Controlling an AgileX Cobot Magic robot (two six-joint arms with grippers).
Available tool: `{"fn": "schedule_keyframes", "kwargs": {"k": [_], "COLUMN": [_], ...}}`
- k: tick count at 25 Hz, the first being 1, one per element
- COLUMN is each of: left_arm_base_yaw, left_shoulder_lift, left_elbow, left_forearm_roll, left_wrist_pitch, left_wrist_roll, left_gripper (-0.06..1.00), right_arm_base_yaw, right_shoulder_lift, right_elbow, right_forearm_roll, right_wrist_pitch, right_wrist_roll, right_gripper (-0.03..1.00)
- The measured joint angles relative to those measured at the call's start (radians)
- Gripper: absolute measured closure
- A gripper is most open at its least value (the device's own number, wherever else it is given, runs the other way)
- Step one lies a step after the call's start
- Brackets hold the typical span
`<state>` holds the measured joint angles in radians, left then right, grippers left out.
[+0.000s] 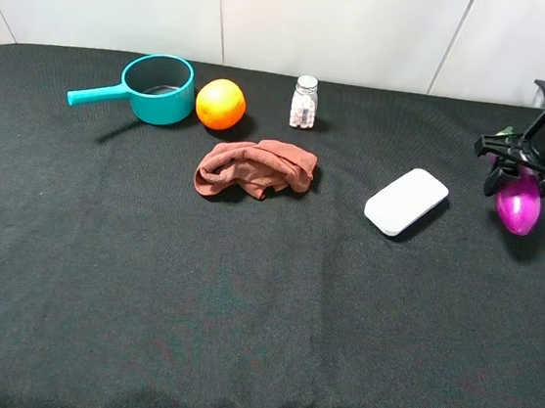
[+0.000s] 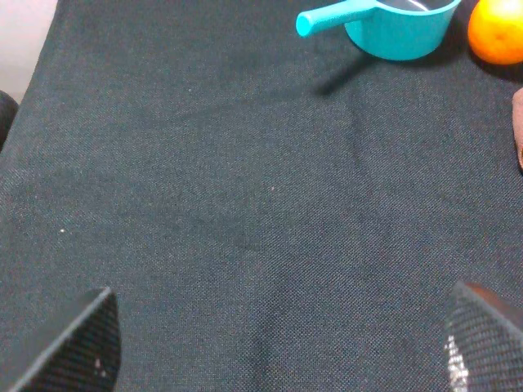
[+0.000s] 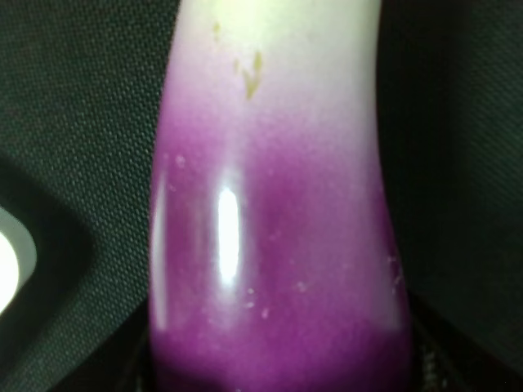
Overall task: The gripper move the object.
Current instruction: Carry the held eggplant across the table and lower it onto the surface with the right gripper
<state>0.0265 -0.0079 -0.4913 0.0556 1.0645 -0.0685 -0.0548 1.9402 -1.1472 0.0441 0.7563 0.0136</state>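
**Right gripper gripping a glossy eggplant at the right edge of the tabletop**

The right gripper (image 1: 526,159) is closing its jaws around the thicker, purple part of the eggplant (image 1: 519,205), which is hanging roughly level just above the black tabletop (image 1: 241,309) and casting a shadow beneath itself. Whether its tip is touching the cloth cover is not showing clearly. In the right wrist view the eggplant (image 3: 270,245) is filling almost the whole picture, white-green at one end and shading into deep purple, with a bright streak of light along its skin.

That sheen is suggesting a smooth, slippery surface, and the body is looking firm and moderately heavy, not fragile but likely to bruise under a hard squeeze. Because the shape is tapering, a hold on the narrower part is risking a slide towards the bulb, so a hold just above the widest part is looking safer.

The left gripper (image 2: 282,343) is hovering over bare tabletop with its fingers spread wide and nothing between them. A white flat device (image 1: 407,202) is lying near the eggplant
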Motion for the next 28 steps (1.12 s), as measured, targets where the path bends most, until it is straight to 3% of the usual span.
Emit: {"fn": "schedule_keyframes", "kwargs": {"k": [28], "left_arm_base_yaw": [0.000], "left_shoulder_lift": [0.000], "left_elbow": [0.000], "left_forearm_roll": [0.000], "left_wrist_pitch": [0.000], "left_wrist_roll": [0.000], "left_gripper": [0.11], "right_arm_base_yaw": [0.000], "right_shoulder_lift": [0.104], "right_elbow": [0.000], "right_forearm_roll": [0.067], "right_wrist_pitch": [-0.033], "right_wrist_roll": [-0.073], "right_gripper": [0.58]}}
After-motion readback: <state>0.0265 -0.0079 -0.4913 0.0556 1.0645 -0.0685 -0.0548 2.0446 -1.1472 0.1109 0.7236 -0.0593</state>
